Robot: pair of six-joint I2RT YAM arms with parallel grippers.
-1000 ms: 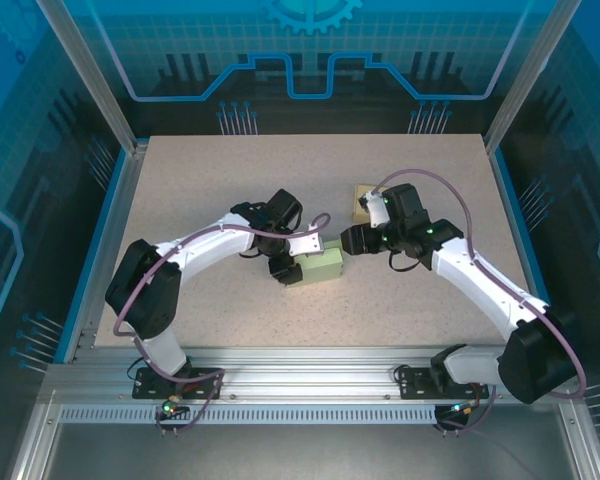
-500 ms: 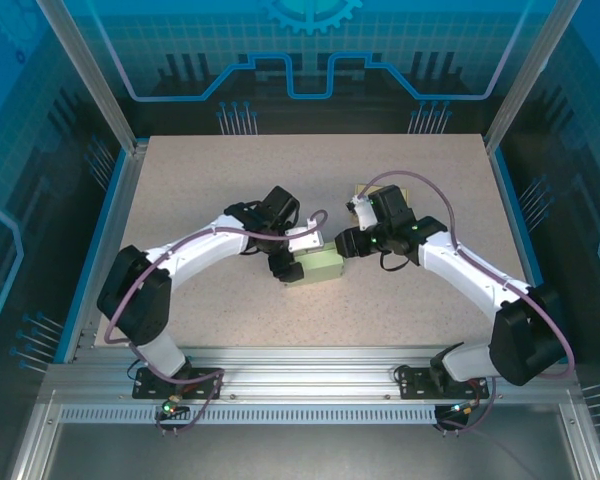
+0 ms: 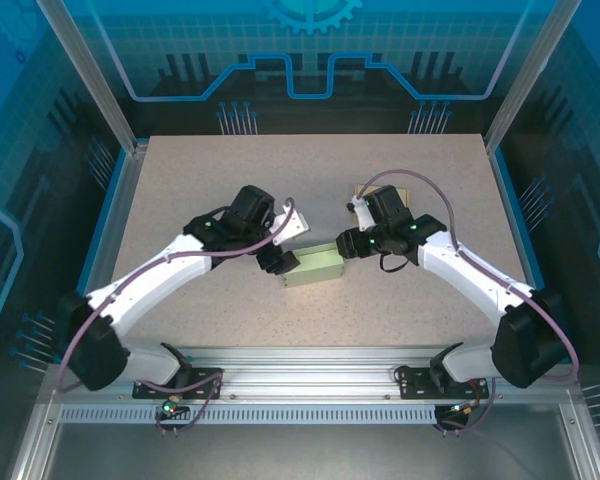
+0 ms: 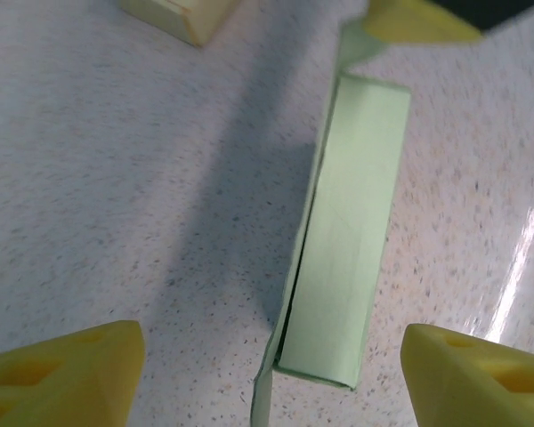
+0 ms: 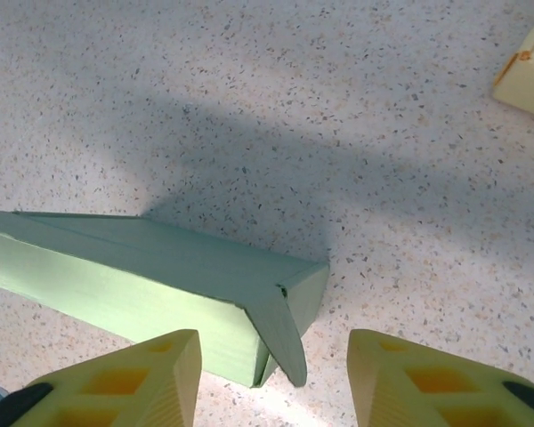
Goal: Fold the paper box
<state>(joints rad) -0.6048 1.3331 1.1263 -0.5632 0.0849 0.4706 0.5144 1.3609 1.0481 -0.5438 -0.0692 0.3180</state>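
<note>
green box [image 3: 315, 267]: lay mid counter [image 3: 200, 170], right end flap [image 5: 280, 338] untucked. left fingers [image 4: 62, 374]: spread wide, clear of box. right fingers [image 5: 133, 374]: spread astride the flap. step judged: closing that end; next, press flap in.

Both arms are the same build: the left arm [image 3: 160, 272] and right arm [image 3: 470, 272] have smooth white shell links with chunky rounded black housings at every joint. A mauve cable [image 3: 405, 174] runs loose along the outside of each one, bowing out in a big loop near the wrist. There's a little white camera block [image 3: 294, 226] up by each wrist. Each black base [image 3: 180, 376] sits on a bracket at the 6 o'clock edge of the table, with a tiny green light [image 3: 167, 410] glowing just below. Up close, the left fingers [image 4: 62, 369] and right fingers [image 5: 125, 378] are bright yellow plastic wedges with moulded recessed pockets, and the right pair has black bits at the bottom corners.
</note>
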